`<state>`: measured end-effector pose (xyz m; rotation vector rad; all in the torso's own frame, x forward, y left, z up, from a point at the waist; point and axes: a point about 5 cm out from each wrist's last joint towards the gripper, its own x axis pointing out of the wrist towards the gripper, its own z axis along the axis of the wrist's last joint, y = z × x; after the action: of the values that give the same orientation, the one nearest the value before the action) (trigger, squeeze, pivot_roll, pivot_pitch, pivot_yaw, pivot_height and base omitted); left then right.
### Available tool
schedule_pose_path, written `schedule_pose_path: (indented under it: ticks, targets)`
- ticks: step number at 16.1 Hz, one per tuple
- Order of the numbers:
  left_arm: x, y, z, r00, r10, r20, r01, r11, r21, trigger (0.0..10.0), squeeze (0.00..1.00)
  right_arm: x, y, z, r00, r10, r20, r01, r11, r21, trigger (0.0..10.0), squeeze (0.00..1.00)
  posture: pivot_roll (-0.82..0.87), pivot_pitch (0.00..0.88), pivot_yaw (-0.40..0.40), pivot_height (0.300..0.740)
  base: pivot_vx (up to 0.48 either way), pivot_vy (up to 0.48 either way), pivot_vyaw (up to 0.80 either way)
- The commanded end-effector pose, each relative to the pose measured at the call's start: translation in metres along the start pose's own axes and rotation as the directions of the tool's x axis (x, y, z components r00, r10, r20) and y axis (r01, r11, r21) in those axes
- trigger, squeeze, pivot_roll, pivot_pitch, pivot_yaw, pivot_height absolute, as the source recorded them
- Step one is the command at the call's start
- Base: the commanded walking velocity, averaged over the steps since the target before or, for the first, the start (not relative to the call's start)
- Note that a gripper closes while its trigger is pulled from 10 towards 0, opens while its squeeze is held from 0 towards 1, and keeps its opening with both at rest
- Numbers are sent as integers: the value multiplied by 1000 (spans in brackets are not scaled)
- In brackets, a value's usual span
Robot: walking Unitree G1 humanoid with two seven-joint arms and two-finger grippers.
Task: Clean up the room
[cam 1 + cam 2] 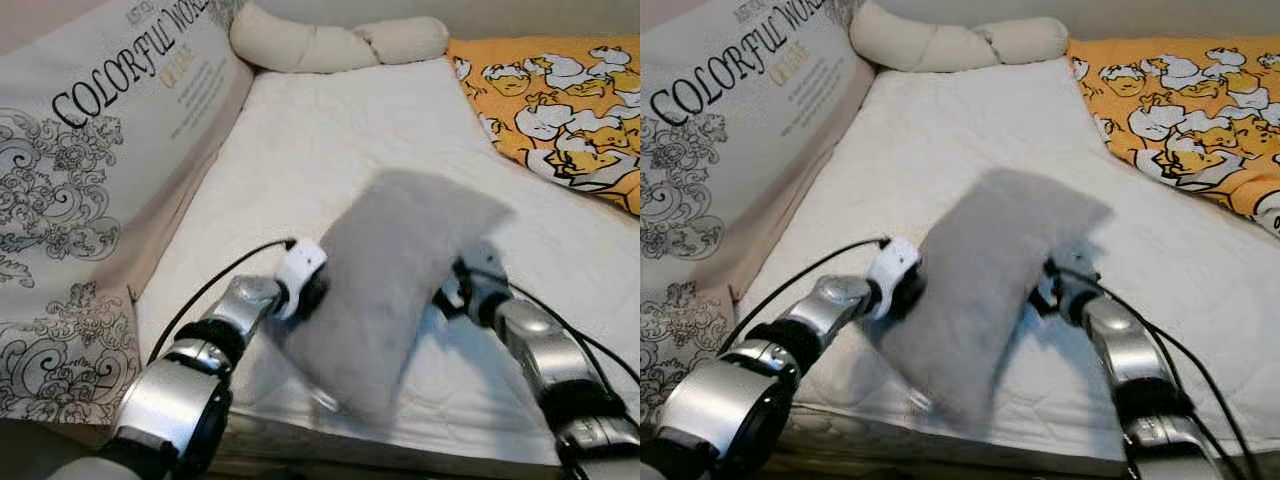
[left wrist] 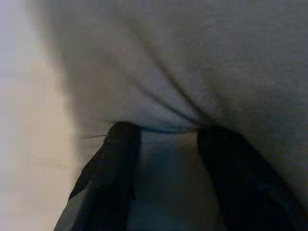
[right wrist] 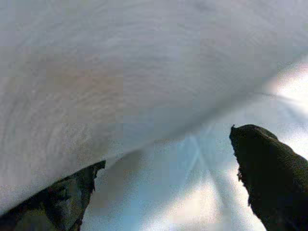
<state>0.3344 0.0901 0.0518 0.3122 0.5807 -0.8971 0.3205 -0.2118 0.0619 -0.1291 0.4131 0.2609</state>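
Grey pillow [image 1: 385, 285] — orange, seemingly duck-print blanket [image 1: 560, 105].
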Motion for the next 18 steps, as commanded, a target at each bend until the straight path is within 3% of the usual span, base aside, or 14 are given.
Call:
schedule_pose_path:
  ticks: [1,3,4,6,7,8,9,10,11,12,14,15,16,18]
  targets:
    - [3,-15,-9,987,-158,-32,157,987,-17,10000,0,6,0,28,991,-29,128,21,998,63,10000,1000,-135,0,152,740,0,0,0]
    - [-2,-15,-2,960,-279,27,280,959,-50,10000,0,12,1,30,993,-21,117,9,995,103,10000,1000,-113,0,138,740,0,0,0]
    - [-6,-14,2,941,-332,64,336,940,-57,10000,0,13,2,26,997,-4,82,-3,997,78,10000,1000,-107,0,132,740,0,0,0]
    - [-14,-5,3,949,-301,97,306,951,-46,10000,0,12,0,15,999,15,35,-18,996,90,10000,1000,-100,0,121,740,0,0,0]
    - [-22,10,2,974,-185,130,194,979,-59,10000,729,9,-10,13,999,-27,38,22,992,128,10000,1000,-104,0,126,740,0,0,0]
    - [-24,14,1,978,-159,138,171,982,-78,10000,729,9,-13,13,998,-39,39,33,990,140,10000,1000,-104,0,126,740,0,0,0]
    - [-28,20,2,979,-121,165,140,984,-109,10000,1000,7,-17,13,998,-50,37,43,984,172,10000,1000,-108,0,129,740,0,0,0]
    - [-34,26,2,978,-98,186,122,985,-122,10000,1000,6,-22,13,998,-63,31,55,977,208,10000,1000,-111,0,134,740,0,0,0]
    - [-51,44,1,961,-7,278,80,965,-252,10000,1000,3,-31,15,994,-86,66,59,939,339,10000,1000,-119,0,145,740,0,0,0]
    - [-54,48,1,953,15,303,78,954,-290,10000,1000,3,-32,15,993,-88,73,56,931,360,10000,1000,-122,0,148,740,0,0,0]
    - [-73,73,0,874,278,398,-13,833,-554,10000,1000,1,-35,16,986,-117,121,42,866,499,10000,1000,-128,0,153,740,0,0,0]
    - [-76,77,-2,858,332,392,-41,804,-593,10000,1000,1,-35,16,983,-122,134,32,847,531,10000,1000,-132,0,155,740,0,0,0]
    - [-75,81,-4,831,428,356,-107,751,-652,10000,1000,0,-35,11,981,-143,131,39,809,586,10000,1000,-139,0,156,740,0,0,0]
    - [-64,76,-5,831,483,276,-206,728,-654,10000,1000,-1,-32,5,971,-170,165,31,782,623,10000,1000,-154,0,160,740,0,0,0]
